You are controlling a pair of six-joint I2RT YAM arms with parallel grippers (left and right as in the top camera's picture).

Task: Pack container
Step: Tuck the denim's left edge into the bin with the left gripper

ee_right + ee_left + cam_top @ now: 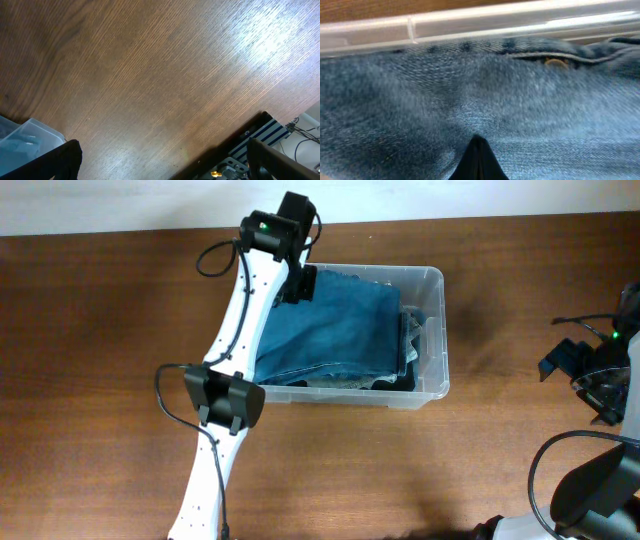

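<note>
The container is a clear plastic bin in the middle of the table. Folded blue jeans fill most of it. My left gripper is inside at the bin's far left corner, shut, its tips pressed down on the denim. In the left wrist view the jeans fill the frame, the container's wall runs along the top, and the left gripper shows closed fingers with nothing between them. My right gripper hangs open over bare table at the far right, apart from the bin.
Dark garments lie under the jeans at the bin's right end. In the right wrist view the right gripper spans bare wood, the container's corner is at lower left, and the table edge with a metal frame is at lower right.
</note>
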